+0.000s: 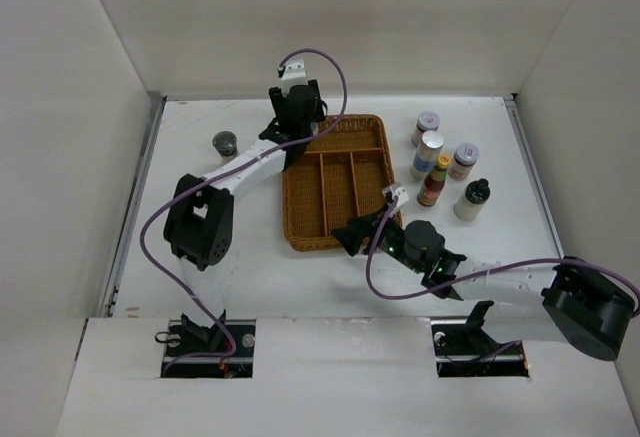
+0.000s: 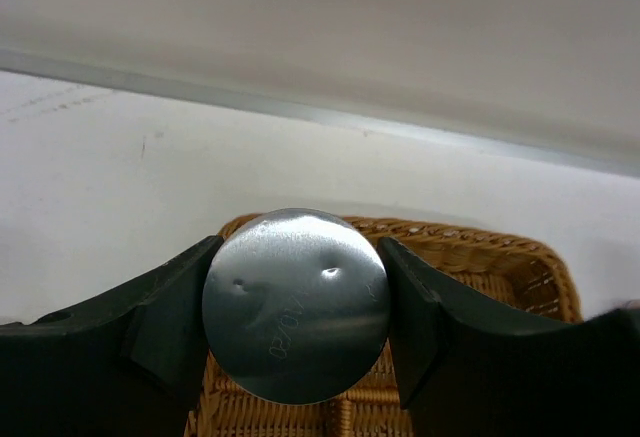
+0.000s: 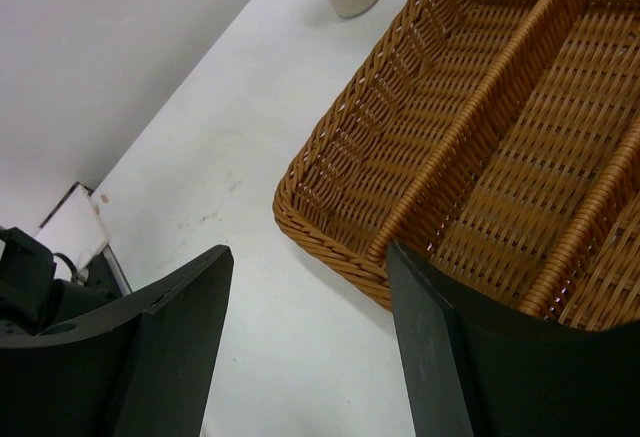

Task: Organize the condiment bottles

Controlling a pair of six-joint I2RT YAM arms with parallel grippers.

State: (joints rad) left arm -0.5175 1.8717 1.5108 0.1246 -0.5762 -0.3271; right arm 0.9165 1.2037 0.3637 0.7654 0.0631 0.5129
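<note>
Five bottles [image 1: 428, 152]: stood right of wicker tray [image 1: 330, 202]
Left jaws: gripped silver-capped shaker [image 2: 295, 302] over tray's far rim
Right jaws: gaped empty beside tray

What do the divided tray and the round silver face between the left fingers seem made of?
The tray: woven wicker or rattan, matte brown, weave visible. The silver face: probably thin metal, shiny, small dents and a stamped code.

Tray [image 1: 345, 189]: lying on the table [image 1: 200, 287].
Lone jar [image 1: 224, 143]: standing left of the tray, well apart.
Five bottles [image 1: 428, 154]: standing in a cluster right of the tray.
Gripped jar [image 2: 295, 302]: hanging over the tray's far-left corner, between the left gripper's [image 1: 298, 122] fingers.
Right gripper [image 3: 308, 252]: hovering at the tray's near edge.
</note>
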